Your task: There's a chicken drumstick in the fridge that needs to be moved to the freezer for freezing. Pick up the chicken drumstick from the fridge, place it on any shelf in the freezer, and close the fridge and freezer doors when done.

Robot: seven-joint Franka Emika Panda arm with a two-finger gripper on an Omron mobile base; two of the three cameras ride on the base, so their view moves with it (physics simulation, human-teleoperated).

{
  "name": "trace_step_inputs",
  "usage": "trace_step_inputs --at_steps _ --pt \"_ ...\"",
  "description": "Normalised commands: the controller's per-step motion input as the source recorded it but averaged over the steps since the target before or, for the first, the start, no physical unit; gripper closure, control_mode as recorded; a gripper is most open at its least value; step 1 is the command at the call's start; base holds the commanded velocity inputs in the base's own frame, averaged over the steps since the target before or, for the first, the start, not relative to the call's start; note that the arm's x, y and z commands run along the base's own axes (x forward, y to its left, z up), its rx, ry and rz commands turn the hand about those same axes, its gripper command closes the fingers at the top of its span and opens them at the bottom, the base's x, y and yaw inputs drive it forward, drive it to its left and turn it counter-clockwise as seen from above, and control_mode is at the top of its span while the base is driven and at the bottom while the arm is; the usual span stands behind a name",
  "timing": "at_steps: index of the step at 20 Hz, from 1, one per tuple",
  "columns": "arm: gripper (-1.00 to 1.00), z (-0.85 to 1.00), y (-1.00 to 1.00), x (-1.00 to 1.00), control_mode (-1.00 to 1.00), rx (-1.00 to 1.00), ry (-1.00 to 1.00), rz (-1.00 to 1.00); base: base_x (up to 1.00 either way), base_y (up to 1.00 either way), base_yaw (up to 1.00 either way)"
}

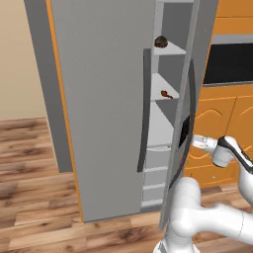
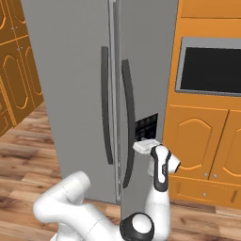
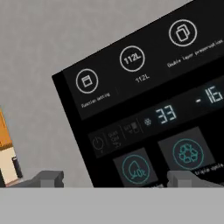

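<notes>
Grey freezer door (image 2: 141, 94) is still partly open, with the jaws spread wide and empty against its black dispenser panel (image 3: 148, 118); I'd push flat and steady near the handle-side edge so it swings closed without slipping. Looks like the chicken drumstick (image 1: 166, 94) already sits on a freezer shelf (image 1: 163, 89), though it's tiny.

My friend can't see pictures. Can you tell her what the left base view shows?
A narrow freezer door stands partly open, with the robot's gripper at its front. Inside, a drumstick lies on a grey shelf, below a dark lump.
</notes>
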Motion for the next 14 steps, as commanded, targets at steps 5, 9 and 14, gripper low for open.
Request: trace_step_inputs --at_steps 5,9,14 --pt "-1.0 0.0 0.8 0.74 -1.0 0.0 0.01 -0.02 0.0 0.0 0.0" --pt "-1.0 0.0 0.8 0.63 -1.0 0.0 0.0 -0.03 0.0 0.0 0.0" --pt "-1.0 0.0 0.56 0.67 -1.0 0.0 0.0 -0.03 0.0 0.0 0.0"
